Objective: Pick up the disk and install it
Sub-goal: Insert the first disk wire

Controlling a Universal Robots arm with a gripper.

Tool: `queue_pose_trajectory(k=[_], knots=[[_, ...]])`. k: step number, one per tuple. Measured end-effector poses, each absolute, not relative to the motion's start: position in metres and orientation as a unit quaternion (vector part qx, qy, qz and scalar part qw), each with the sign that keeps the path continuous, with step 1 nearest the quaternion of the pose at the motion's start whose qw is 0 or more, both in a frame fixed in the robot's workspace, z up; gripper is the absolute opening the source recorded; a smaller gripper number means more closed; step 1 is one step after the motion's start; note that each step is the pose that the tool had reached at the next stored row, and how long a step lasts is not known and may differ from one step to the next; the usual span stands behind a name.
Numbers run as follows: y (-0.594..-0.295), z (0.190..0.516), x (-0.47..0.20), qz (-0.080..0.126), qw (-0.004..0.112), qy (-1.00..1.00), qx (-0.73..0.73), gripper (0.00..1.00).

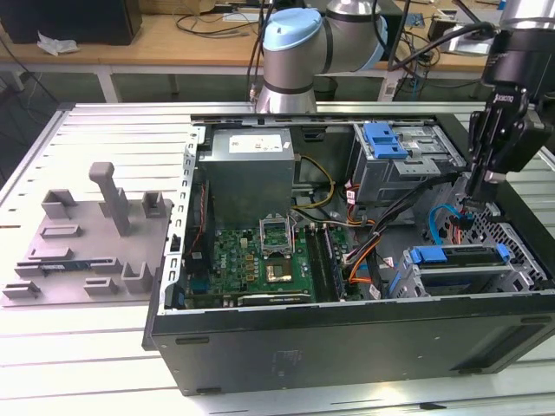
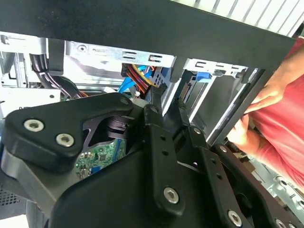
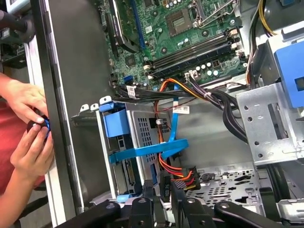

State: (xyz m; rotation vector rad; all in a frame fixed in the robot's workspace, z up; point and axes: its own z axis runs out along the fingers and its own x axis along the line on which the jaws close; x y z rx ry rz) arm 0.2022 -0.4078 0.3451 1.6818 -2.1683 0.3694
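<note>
The disk (image 1: pixel 458 256), a drive in a bright blue carrier, sits in the lower drive cage at the exterior view's right, inside the open computer case. Its blue carrier end (image 3: pixel 116 124) shows in the first wrist view. My gripper (image 1: pixel 473 201) hangs inside the case just above and behind that cage, empty. In both wrist views its fingers stand close together with nothing between them, pointing at a black connector with red, yellow and orange wires (image 3: pixel 176 172). The gripper (image 3: pixel 163 186) is beside the cage, apart from the disk. Seen from the second wrist view, the gripper (image 2: pixel 167 92) faces the cage wall.
A grey power-supply box (image 1: pixel 250 169) and the motherboard (image 1: pixel 269 260) fill the case's middle. A second cage with a blue piece (image 1: pixel 386 139) stands at the back. A blue cable (image 3: pixel 142 153) loops past the cage. A person's hands (image 3: pixel 28 128) are at the case wall. A grey fixture plate (image 1: pixel 87 243) lies outside.
</note>
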Motion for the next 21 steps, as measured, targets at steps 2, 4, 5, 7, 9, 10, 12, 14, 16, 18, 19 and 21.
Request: queue_pose_trajectory(k=[2, 4, 5, 7, 9, 10, 12, 14, 16, 18, 19, 21], knots=[[-0.4078, 0.341, 0.2023, 0.131, 0.186, -0.769, 0.597, 0.29], [-0.4078, 0.3387, 0.2025, 0.13, 0.186, -0.769, 0.597, 0.29], [-0.4078, 0.338, 0.2025, 0.13, 0.186, -0.769, 0.597, 0.29], [-0.4078, 0.3371, 0.2026, 0.13, 0.186, -0.769, 0.597, 0.29], [-0.4078, 0.3369, 0.2027, 0.13, 0.186, -0.769, 0.597, 0.29], [-0.4078, 0.3367, 0.2027, 0.13, 0.186, -0.769, 0.597, 0.29], [-0.4078, 0.3365, 0.2027, 0.13, 0.186, -0.769, 0.597, 0.29], [-0.4078, 0.3357, 0.2027, 0.131, 0.187, -0.769, 0.597, 0.29], [-0.4078, 0.3349, 0.2027, 0.132, 0.188, -0.769, 0.597, 0.29], [-0.4078, 0.3346, 0.2027, 0.132, 0.188, -0.769, 0.597, 0.29], [-0.4078, 0.3342, 0.2025, 0.132, 0.188, -0.769, 0.597, 0.29], [-0.4078, 0.3338, 0.2019, 0.133, 0.189, -0.769, 0.596, 0.29]])
